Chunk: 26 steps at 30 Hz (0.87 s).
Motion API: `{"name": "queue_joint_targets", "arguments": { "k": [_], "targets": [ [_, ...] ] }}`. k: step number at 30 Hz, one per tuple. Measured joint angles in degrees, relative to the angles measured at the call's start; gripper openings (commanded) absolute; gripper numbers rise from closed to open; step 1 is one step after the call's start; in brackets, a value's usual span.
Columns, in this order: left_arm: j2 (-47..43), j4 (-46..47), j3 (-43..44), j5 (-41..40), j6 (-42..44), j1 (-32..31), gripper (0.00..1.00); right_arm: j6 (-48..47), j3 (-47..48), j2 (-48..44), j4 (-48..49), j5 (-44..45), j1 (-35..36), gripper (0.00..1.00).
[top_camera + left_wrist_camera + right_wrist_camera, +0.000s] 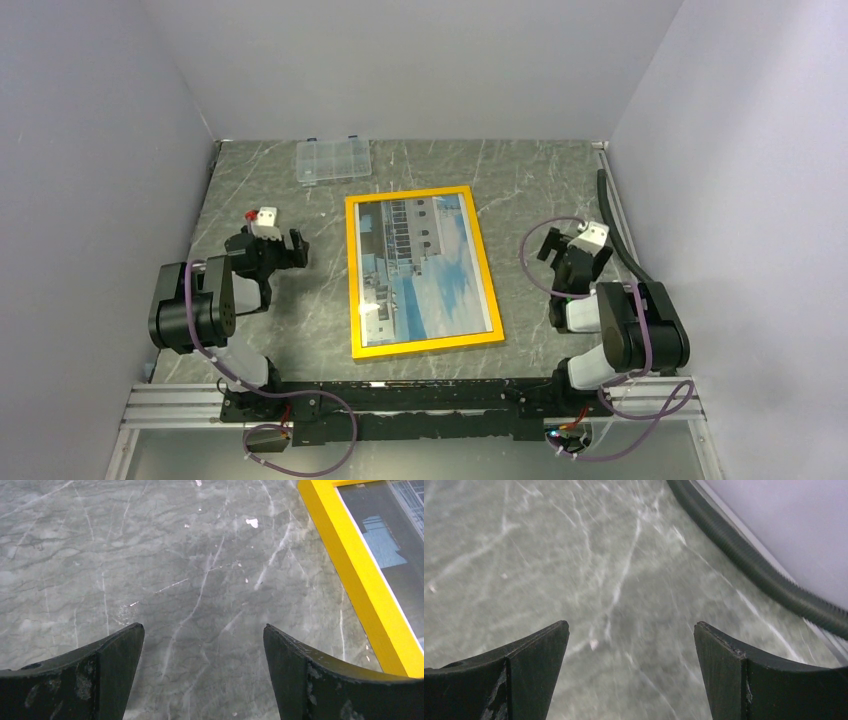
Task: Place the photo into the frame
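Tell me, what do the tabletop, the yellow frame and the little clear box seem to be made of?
Tabletop: grey stone look with white veins, matte; real marble or a printed surface, I cannot tell.
Frame: smooth, even bright yellow coat, probably painted wood or plastic.
Box: see-through with dividers, most likely clear hard plastic.

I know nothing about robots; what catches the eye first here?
The bright yellow frame lies flat in the middle of the grey marbled table, a photo of a pale building against blue sky showing inside its border. On either side of it, the left pincer and right pincer hang open and empty.
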Motion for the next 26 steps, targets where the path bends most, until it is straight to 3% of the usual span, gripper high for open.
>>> {"name": "queue_joint_targets", "arguments": {
  "k": [26],
  "targets": [
    [0.02,1.75,0.31,-2.12,-0.59,-0.39,0.95,-2.21,2.95,0.57,0.87,-1.60,0.72,1.00]
  ]
}}
